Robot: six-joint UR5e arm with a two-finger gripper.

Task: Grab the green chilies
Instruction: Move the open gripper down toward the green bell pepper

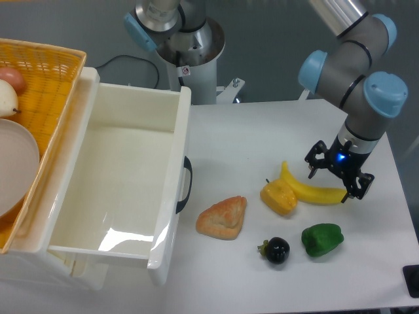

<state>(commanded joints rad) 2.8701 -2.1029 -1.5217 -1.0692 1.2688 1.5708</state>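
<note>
The green chilies (pixel 322 239) are a glossy bright-green pepper-shaped toy lying on the white table near the front right. My gripper (pixel 332 181) hangs above the table behind them, over the right end of a yellow banana (pixel 311 190). Its fingers point down and stand apart, open and empty. The chilies lie in front of the gripper, apart from it.
A yellow pepper-shaped piece (pixel 279 197) touches the banana's left part. A black round fruit (pixel 275 250) lies left of the chilies. A croissant (pixel 223 218) lies further left. A large white bin (pixel 124 183) and a yellow basket (pixel 39 85) stand at left.
</note>
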